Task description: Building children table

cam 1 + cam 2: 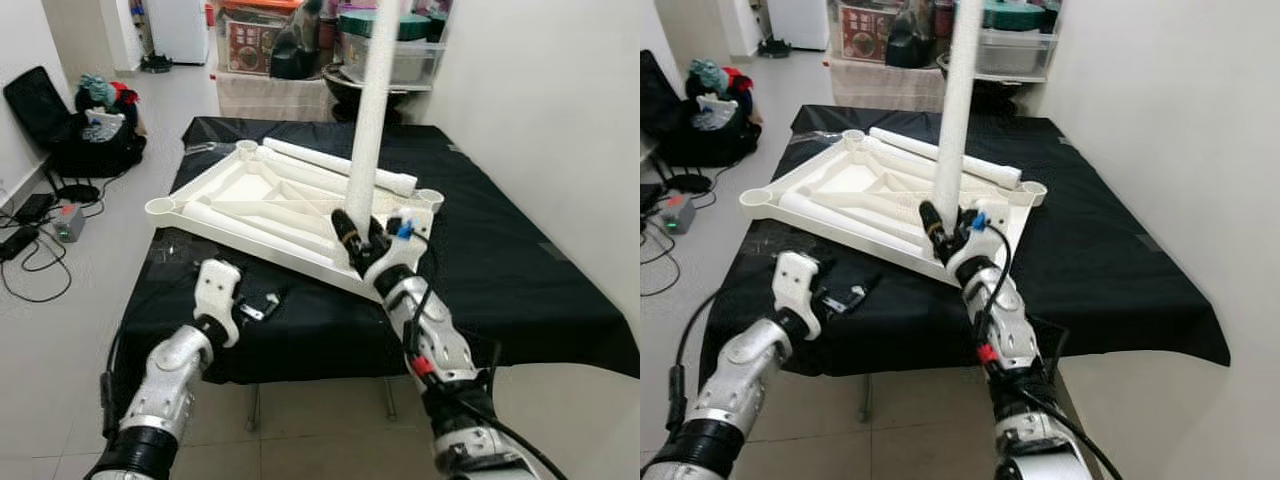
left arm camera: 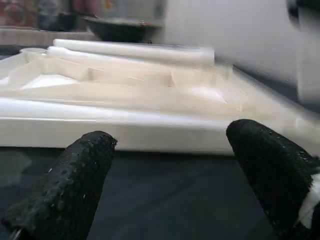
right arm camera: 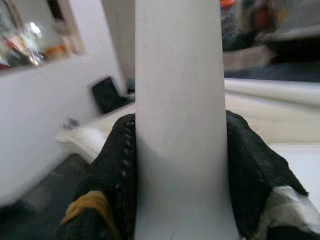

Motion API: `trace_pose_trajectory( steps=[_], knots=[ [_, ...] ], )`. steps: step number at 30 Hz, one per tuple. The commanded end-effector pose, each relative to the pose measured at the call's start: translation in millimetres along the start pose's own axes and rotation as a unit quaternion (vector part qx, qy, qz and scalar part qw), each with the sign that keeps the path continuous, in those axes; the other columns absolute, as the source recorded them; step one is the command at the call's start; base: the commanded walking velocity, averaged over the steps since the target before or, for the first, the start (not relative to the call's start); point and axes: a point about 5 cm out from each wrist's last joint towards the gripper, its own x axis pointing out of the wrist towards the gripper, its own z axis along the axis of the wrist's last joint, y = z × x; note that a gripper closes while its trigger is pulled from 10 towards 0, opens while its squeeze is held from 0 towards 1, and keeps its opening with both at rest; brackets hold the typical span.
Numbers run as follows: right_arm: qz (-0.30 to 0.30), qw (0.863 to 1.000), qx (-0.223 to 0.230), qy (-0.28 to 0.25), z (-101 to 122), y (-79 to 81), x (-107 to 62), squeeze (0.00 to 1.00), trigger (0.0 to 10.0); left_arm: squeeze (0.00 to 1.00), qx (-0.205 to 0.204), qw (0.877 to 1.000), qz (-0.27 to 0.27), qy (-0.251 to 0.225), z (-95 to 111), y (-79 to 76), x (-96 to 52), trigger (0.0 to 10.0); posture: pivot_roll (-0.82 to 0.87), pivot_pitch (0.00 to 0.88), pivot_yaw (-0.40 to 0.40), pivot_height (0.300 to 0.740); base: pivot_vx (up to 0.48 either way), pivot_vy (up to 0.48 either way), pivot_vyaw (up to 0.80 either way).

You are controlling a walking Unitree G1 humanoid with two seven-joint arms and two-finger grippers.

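White tabletop (image 1: 270,205) lies upside down on black cloth (image 1: 500,260), sockets up for legs. Right gripper (image 1: 358,238) clamped on 1 leg (image 1: 375,110), upright over the near corner, likely lining it up with that socket. 2 more legs (image 1: 335,165) lie along the far edge, waiting. Left gripper (image 2: 170,165) spread wide, holding nothing, low beside the near edge, perhaps to brace.

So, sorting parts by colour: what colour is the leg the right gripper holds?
White leg; clearest in the right wrist view.
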Motion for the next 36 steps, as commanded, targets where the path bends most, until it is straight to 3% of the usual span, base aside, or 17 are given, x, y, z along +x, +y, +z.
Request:
trace_pose_trajectory(
  steps=[1, 2, 4, 5, 6, 7, 9, 10, 13, 14, 16, 23, 28, 36],
  knots=[
    [0.0, 1.0, -0.019, -0.011, 1.6, -1.5, -1.2, 0.0, 0.0, 0.0, -0.015, 1.0, -0.007, -0.013, 7.7, -0.1, 3.1, 10.0, 0.07, 0.0, -0.106, 0.74, 0.0, 0.0, 0.0],
    [-0.009, 0.996, -0.083, -0.005, 1.0, -19.1, -9.0, 0.0, 0.0, 0.0, -0.066, 0.996, -0.021, -0.05, 25.4, 2.5, 2.7, 10.0, 0.07, 0.0, -0.108, 0.74, 0.0, 0.0, 0.0],
    [-0.009, 0.996, -0.083, -0.005, 1.0, -19.1, -9.0, 0.0, 0.0, 0.0, -0.066, 0.996, -0.021, -0.05, 25.4, 2.5, 2.7, 10.0, 0.07, 0.0, -0.108, 0.74, 0.0, 0.0, 0.0],
    [-0.02, 0.99, -0.137, 0.005, 1.8, -38.3, -17.2, 0.0, 0.0, 0.0, -0.112, 0.989, -0.046, -0.086, 42.3, 1.5, 0.8, 10.0, 0.06, 0.0, -0.106, 0.74, 0.0, 0.0, 0.0],
    [-0.02, 0.99, -0.137, 0.005, 1.8, -38.3, -17.2, 0.0, 0.0, 0.0, -0.112, 0.989, -0.046, -0.086, 42.3, 1.5, 0.8, 10.0, 0.06, 0.0, -0.106, 0.74, 0.0, 0.0, 0.0],
    [-0.032, 0.979, -0.201, 0.021, 6.3, -60.1, -28.3, 0.0, 0.0, 0.0, -0.161, 0.974, -0.096, -0.127, 61.2, -4.8, -3.4, 10.0, 0.06, 0.0, -0.108, 0.74, 0.0, 0.0, 0.0],
    [-0.034, 0.974, -0.223, 0.025, 8.0, -64.8, -31.0, 0.0, 0.0, 0.0, -0.174, 0.969, -0.113, -0.136, 65.5, -7.9, -5.0, 10.0, 0.06, 0.0, -0.108, 0.74, 0.0, 0.0, 0.0],
    [-0.031, 0.969, -0.242, 0.024, 9.4, -67.0, -34.8, 0.0, 0.0, 0.0, -0.211, 0.955, -0.144, -0.15, 70.8, -14.2, -6.8, 10.0, 0.06, 0.0, -0.105, 0.74, 0.0, 0.0, 0.0],
    [-0.017, 0.966, -0.255, 0.023, 6.6, -60.9, -36.9, 0.0, 0.0, 0.0, -0.243, 0.941, -0.168, -0.162, 76.1, -20.1, -7.1, 10.0, 0.06, 0.0, -0.104, 0.74, 0.0, 0.0, 0.0],
    [0.009, 0.96, -0.28, 0.025, 0.8, -52.0, -38.3, 0.0, 0.0, 0.0, -0.257, 0.934, -0.184, -0.168, 79.9, -24.1, -7.3, 10.0, 0.06, 0.0, -0.099, 0.74, 0.0, 0.0, 0.0],
    [0.023, 0.956, -0.293, 0.026, -2.6, -47.2, -39.0, 0.0, 0.0, 0.0, -0.26, 0.931, -0.19, -0.17, 81.3, -25.8, -7.1, 10.0, 0.06, 0.0, -0.098, 0.74, 0.0, 0.0, 0.0],
    [0.106, 0.945, -0.309, -0.007, -14.1, -17.0, -42.5, 0.0, 0.0, 0.0, -0.295, 0.925, -0.191, -0.147, 80.8, -24.4, -4.1, 10.0, 0.05, 0.0, -0.086, 0.74, 0.0, 0.0, 0.0],
    [0.117, 0.944, -0.307, -0.029, -10.6, -10.0, -44.9, 0.0, 0.0, 0.0, -0.317, 0.923, -0.174, -0.13, 73.5, -19.0, -3.6, 10.0, 0.04, 0.0, -0.084, 0.74, 0.0, 0.0, 0.0],
    [0.159, 0.932, -0.324, -0.023, -20.6, 0.3, -50.2, 0.0, 0.0, 0.0, -0.308, 0.927, -0.174, -0.129, 76.8, -20.4, -1.5, 10.0, 0.05, 0.0, -0.085, 0.74, 0.0, 0.0, 0.0]
  ],
)
